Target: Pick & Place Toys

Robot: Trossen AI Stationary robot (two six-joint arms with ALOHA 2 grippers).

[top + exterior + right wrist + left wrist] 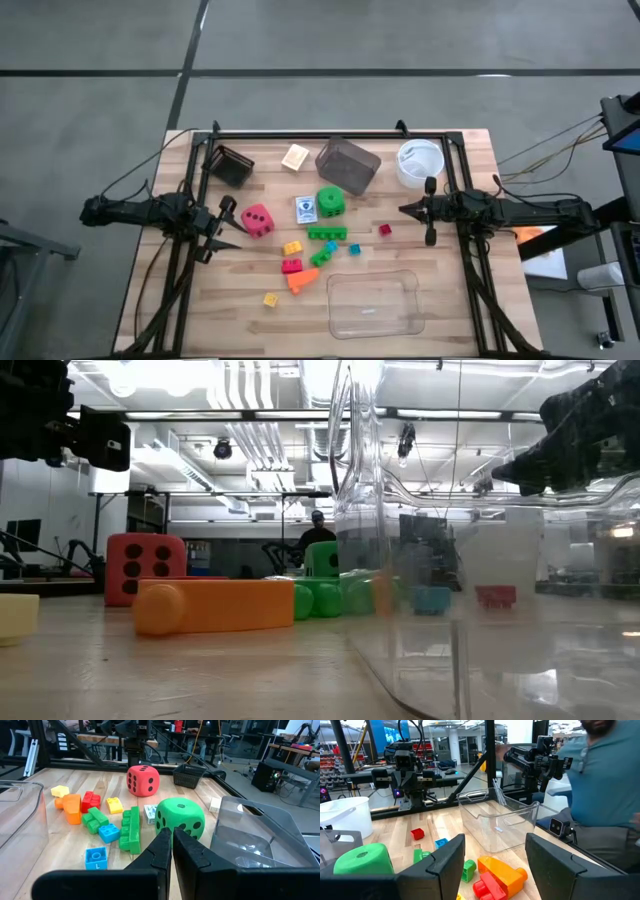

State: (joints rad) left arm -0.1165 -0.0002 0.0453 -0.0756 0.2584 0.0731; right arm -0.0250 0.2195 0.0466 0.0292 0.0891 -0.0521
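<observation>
The toys lie loose in the middle of the table. They include a pink-red die [257, 220], a green die [331, 201], a white-blue card pack [306, 210], a tan block [296, 157], green bricks [326, 234], a yellow brick [292, 248], a pink brick [291, 266], an orange brick [300, 282] and a teal brick [354, 248]. My left gripper [224, 225] is open and empty above the table, just left of the pink-red die; it also shows in the left wrist view [495, 865]. My right gripper [405, 210] is shut and empty, right of the green die [180, 820].
A clear plastic tray [373, 303] stands at the near middle. A white round bowl [419, 162], a grey translucent box [347, 165] and a dark basket [232, 165] stand along the far side. A person [605, 780] stands beyond the table's near edge.
</observation>
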